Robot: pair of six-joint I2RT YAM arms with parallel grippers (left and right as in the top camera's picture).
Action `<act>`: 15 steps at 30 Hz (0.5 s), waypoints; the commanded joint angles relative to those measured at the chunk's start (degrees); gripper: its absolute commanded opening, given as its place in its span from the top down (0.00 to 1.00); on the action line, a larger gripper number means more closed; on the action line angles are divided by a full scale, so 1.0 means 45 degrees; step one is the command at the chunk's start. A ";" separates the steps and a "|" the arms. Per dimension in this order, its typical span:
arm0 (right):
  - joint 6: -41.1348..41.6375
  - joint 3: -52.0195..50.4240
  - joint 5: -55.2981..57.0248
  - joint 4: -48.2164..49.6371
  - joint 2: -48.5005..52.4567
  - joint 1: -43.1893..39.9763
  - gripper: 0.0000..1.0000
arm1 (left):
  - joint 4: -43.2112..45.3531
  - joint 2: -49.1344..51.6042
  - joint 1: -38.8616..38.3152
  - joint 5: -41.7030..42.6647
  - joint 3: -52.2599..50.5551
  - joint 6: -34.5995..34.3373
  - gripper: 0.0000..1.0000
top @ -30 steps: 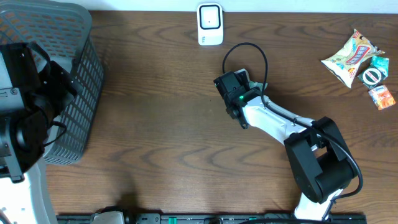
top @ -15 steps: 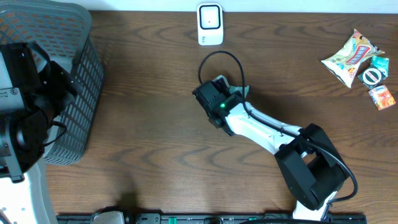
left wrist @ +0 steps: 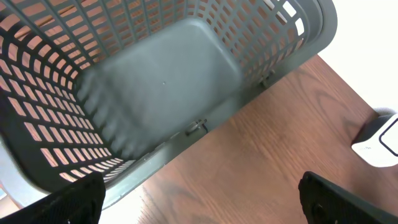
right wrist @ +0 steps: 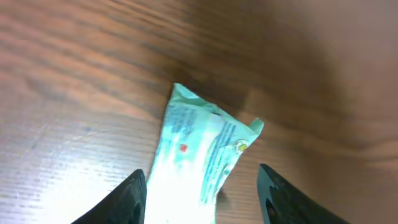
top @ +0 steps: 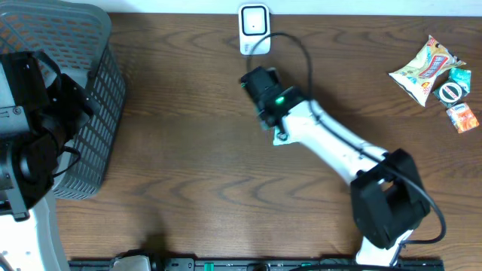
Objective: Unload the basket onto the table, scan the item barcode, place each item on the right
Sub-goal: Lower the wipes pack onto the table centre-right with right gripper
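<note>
My right gripper [right wrist: 202,190] stands open astride a pale packet [right wrist: 199,149] on the wood counter [right wrist: 74,74]; my left gripper [left wrist: 202,193] gapes over a grey basket [left wrist: 161,81].

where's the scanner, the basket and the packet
scanner [top: 254,28]: overhead view, its white front face
basket [left wrist: 161,81]: left wrist view, its bare floor
packet [right wrist: 196,149]: right wrist view, middle of the wrapper

On the surface [top: 188,173] are one grey basket [top: 94,90], one white scanner [top: 254,28], one pale green packet [right wrist: 196,155], one snack bag [top: 423,69], one teal packet with a round logo and one orange packet [top: 462,118].
</note>
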 commanded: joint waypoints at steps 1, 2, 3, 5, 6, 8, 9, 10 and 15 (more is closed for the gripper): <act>0.0865 0.0102 -0.4352 -0.0044 -0.0214 -0.2006 0.48 | -0.0034 0.0010 0.0063 -0.0034 0.0092 -0.0112 0.02; 0.0860 0.0063 -0.5474 -0.0015 -0.0214 -0.2545 0.48 | -0.0034 0.0010 0.0063 -0.0034 0.0092 -0.0112 0.02; 0.0850 0.0015 -0.6543 -0.0005 -0.0214 -0.3075 0.48 | -0.0029 0.0010 0.0063 -0.0034 0.0092 -0.0112 0.02; 0.0364 -0.0151 -0.8242 0.0053 -0.0214 -0.3881 0.48 | -0.0034 0.0010 0.0063 -0.0034 0.0092 -0.0112 0.02; 0.0034 -0.0282 -0.8888 0.0165 -0.0214 -0.4163 0.46 | -0.0034 0.0010 0.0063 -0.0034 0.0092 -0.0112 0.02; -0.0627 -0.0627 -1.0078 0.0379 -0.0214 -0.4643 0.41 | -0.0034 0.0010 0.0063 -0.0029 0.0092 -0.0112 0.02; -0.0743 -0.0797 -1.0448 0.0495 -0.0214 -0.4784 0.39 | -0.0029 0.0010 0.0063 -0.0034 0.0092 -0.0112 0.02; -0.0767 -0.1078 -1.0792 0.0719 -0.0214 -0.4935 0.38 | -0.0034 0.0010 0.0063 -0.0034 0.0092 -0.0112 0.02; -0.0126 -0.2506 -1.1249 0.2239 -0.0214 -0.5173 0.38 | -0.0034 0.0010 0.0063 -0.0034 0.0092 -0.0112 0.02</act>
